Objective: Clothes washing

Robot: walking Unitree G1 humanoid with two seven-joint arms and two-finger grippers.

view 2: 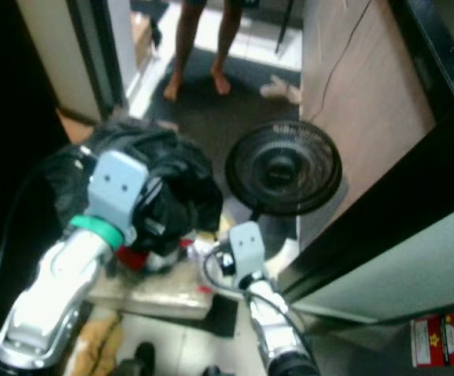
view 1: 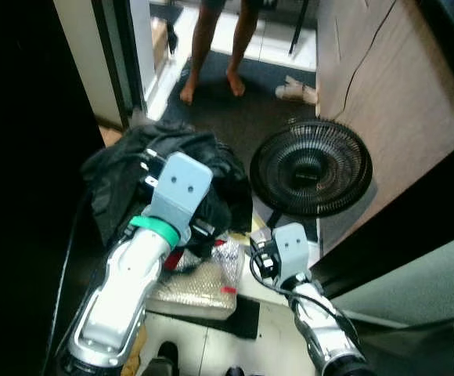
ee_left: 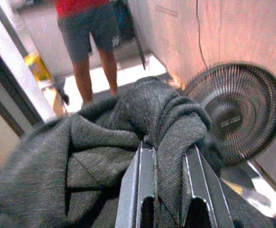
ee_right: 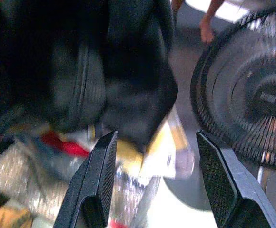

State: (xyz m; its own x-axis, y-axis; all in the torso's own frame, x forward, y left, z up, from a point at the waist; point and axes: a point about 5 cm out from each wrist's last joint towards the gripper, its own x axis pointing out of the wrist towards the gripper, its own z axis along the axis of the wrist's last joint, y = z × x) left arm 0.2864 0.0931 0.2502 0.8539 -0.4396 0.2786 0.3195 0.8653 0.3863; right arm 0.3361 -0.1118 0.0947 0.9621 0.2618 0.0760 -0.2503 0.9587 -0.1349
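Left of frame, head view: left pincer (ee_left: pixel 169 190) clenched on a bunched dark grey garment (view 1: pixel 176 160). A fold of knit cloth is pinched between its two fingers (ee_left: pixel 139 190) in the wrist view; the bundle hangs in a heap over the wrist housing, centre-left, carried clear of the floor.

Below the bundle, lower centre: a clear plastic bag (view 1: pixel 199 282) with red and yellow scraps, lying on a silvery wrapped package.

Centre-right: right pincer (ee_right: pixel 154 185) released, fingers spread wide with nothing between them, held low just beside the bag and under the hanging hem of the garment.

Right of centre: a black floor fan (view 1: pixel 311 166) standing against a brown cabinet wall (view 1: pixel 391 102).

Top centre: a person's bare legs (view 1: pixel 215 47) in the doorway, on a dark mat.

Step, as judged: carrying laundry toward the washer; no machine identifiable. Next move calls for keeping the grip firm, the loose cloth away from the fan, and a path clear of the person.
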